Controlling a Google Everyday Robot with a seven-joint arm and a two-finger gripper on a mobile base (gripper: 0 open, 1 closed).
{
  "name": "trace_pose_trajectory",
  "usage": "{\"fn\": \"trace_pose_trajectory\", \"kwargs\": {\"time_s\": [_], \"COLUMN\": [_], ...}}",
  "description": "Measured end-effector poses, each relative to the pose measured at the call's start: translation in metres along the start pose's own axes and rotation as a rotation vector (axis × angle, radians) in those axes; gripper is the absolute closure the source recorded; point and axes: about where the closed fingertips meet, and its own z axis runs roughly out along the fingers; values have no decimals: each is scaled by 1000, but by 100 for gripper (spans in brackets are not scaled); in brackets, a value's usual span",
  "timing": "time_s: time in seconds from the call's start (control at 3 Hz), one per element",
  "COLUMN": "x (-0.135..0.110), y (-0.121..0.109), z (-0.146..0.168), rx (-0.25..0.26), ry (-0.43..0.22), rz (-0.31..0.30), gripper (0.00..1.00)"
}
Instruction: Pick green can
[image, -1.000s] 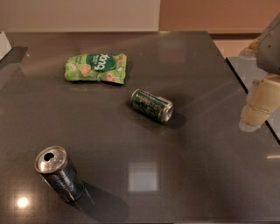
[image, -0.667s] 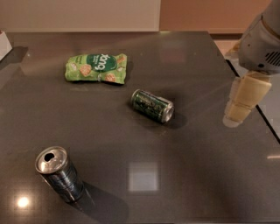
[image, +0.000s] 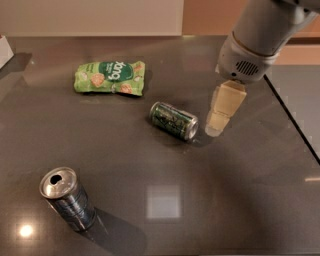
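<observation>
1. While the green can (image: 173, 120) lies on its side near the middle of the dark table (image: 240, 200), its silver end faces right and slightly toward the near edge, and its dark patterned body runs back toward the far left.
2. The gripper (image: 216, 128) hangs just to the right of that silver end. Its cream-coloured tip is well above the table surface and close beside the can, but it is not around the can.
3. From this angle the cream parts overlap into one shape, so it is not clear whether the gripper is spread or closed.
4. The grey arm housing (image: 255, 45) sits above the gripper at the far right and slants down toward the can.
5. A flat bright green snack bag (image: 111, 76) lies to the far left of the green can, well apart from it.
6. A silver and dark-blue can (image: 67, 197) stands at the near left with its opened top showing, well apart from everything else.
</observation>
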Motion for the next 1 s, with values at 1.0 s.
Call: {"fn": "trace_pose_trajectory", "kwargs": {"time_s": [1.0], "x": [-77], "y": [13], "z": [72], "rx": [-40], "ry": [53], "rz": [81], "gripper": [0]}}
